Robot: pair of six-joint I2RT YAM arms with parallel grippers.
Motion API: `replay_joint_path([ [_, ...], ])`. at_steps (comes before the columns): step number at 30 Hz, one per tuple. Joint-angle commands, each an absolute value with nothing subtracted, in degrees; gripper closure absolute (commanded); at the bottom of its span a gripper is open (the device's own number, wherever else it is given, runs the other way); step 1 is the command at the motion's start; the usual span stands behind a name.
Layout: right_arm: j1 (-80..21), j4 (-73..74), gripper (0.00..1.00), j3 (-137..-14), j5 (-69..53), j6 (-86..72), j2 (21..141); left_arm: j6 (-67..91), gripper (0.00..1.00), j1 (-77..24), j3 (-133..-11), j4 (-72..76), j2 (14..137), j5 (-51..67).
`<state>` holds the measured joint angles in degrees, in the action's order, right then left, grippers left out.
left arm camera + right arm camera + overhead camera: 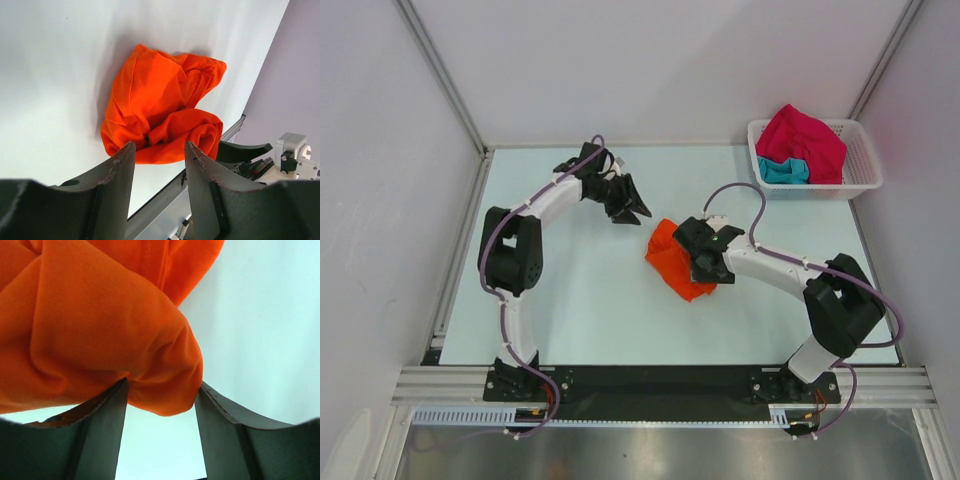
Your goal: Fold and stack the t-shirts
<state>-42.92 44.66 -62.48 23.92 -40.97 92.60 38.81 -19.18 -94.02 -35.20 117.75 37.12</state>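
Left hand [632,213] spread clear, right hand [162,387] spread astride a fold, the crumpled orange t-shirt [155,100] apparently awaited corner grips for flattening.

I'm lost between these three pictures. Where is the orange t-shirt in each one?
Top external: the orange t-shirt lies crumpled mid-table, partly under the right claw.
Left wrist: middle of the picture, just beyond the left claw.
Right wrist: fills the upper left, bulging down into the right claw's gap.
Shared landmark: the pale table top under it.
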Motion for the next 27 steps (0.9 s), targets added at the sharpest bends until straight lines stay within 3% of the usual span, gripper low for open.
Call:
replay_joint_path([
  [1, -43.33, 47.10, 0.39, -64.86, 27.51, -39.64, 92.72, 36.04, 0.51, -18.99, -94.22, -35.24, 115.84, 36.12],
  [12, -42.98, 46.76, 0.42, -71.37, 29.62, -35.42, 96.33, 35.33, 0.51, -18.90, -89.21, -33.84, 113.12, 35.95],
  [13, -42.80, 45.28, 0.46, -71.28, 29.62, -34.98, 96.85, 35.33, 0.51, -18.90, -88.95, -33.66, 112.94, 35.86],
  [14, -42.19, 44.65, 0.68, -71.19, 29.27, -34.02, 97.12, 35.33, 0.51, -18.81, -88.42, -33.40, 112.77, 35.95],
  [15, -41.75, 44.21, 0.82, -71.37, 29.18, -33.58, 97.47, 35.16, 0.51, -18.90, -88.16, -33.31, 112.50, 35.95],
  [17, -40.70, 43.68, 1.00, -72.59, 29.62, -32.44, 98.43, 35.07, 0.51, -18.81, -87.46, -33.31, 112.15, 35.77],
  [27, -38.67, 45.96, 1.00, -79.71, 34.45, -28.48, 97.65, 34.98, 0.51, -18.37, -85.17, -32.43, 111.45, 35.42],
])
